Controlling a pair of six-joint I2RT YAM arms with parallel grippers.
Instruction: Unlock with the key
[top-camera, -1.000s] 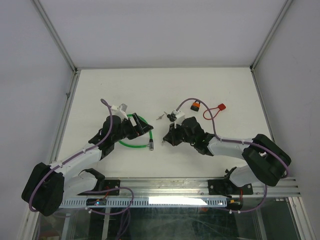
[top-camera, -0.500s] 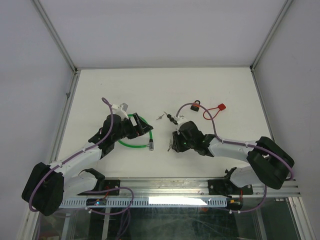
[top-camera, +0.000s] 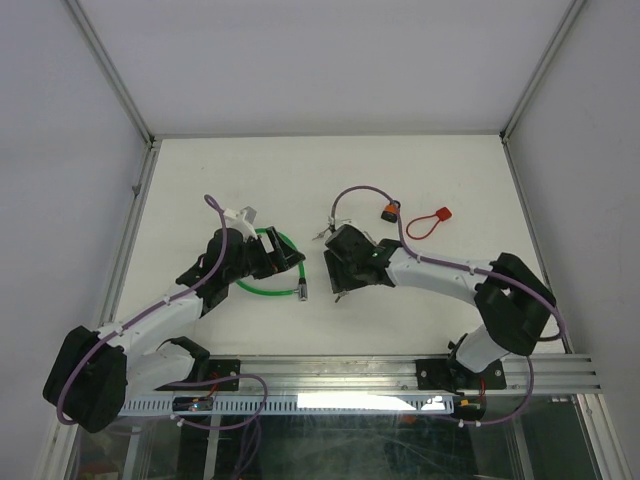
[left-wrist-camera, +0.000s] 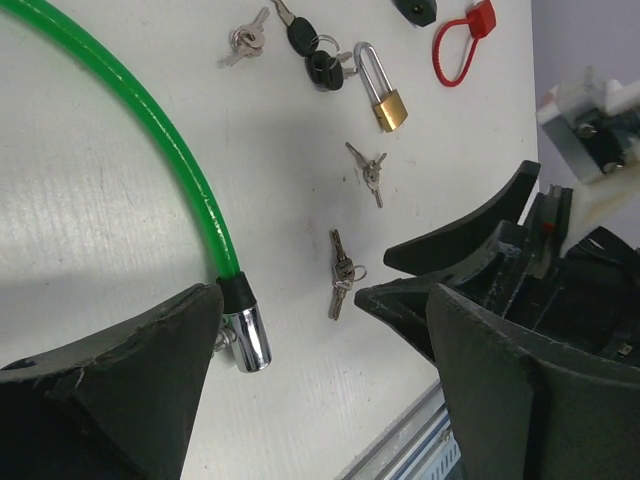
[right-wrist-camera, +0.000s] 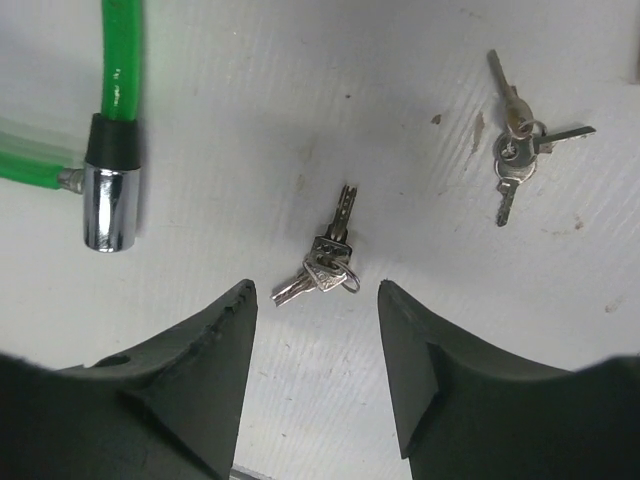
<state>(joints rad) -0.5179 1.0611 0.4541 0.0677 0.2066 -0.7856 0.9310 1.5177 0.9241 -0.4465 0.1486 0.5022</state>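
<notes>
So, the right pincer (right-wrist-camera: 312, 305) hangs low over the white worktop (right-wrist-camera: 250, 80) with its fingers (right-wrist-camera: 200, 370) partly spread and nothing in them. A small bunch of keys (right-wrist-camera: 325, 265) lies flat on the worktop right at the mouth of that gap, just ahead of the fingertips and touching neither one. That's the task's key as far as I can tell, sitting loose near the middle of the worktop.

Over on the left, the left pincer (left-wrist-camera: 328, 325) is spread wide and isn't holding anything either. The green cable lock (left-wrist-camera: 190, 180) curves across the worktop in front of it, and its shiny metal end (left-wrist-camera: 245, 335) lies just beside the pincer's left finger; whether they actually touch, I can't tell. The metal end is to the left of the bunch of keys, near it but apart.

A second bunch (right-wrist-camera: 515, 150) lies a little farther out from the first one. Past that, in the left wrist view, there's a brass padlock (left-wrist-camera: 385, 95) lying flat with a couple of black-headed keys (left-wrist-camera: 315, 55) right by its shackle. From above you can also spot an orange padlock (top-camera: 388, 211) and a red loop (top-camera: 432, 220) near each other on the far right part of the worktop.
</notes>
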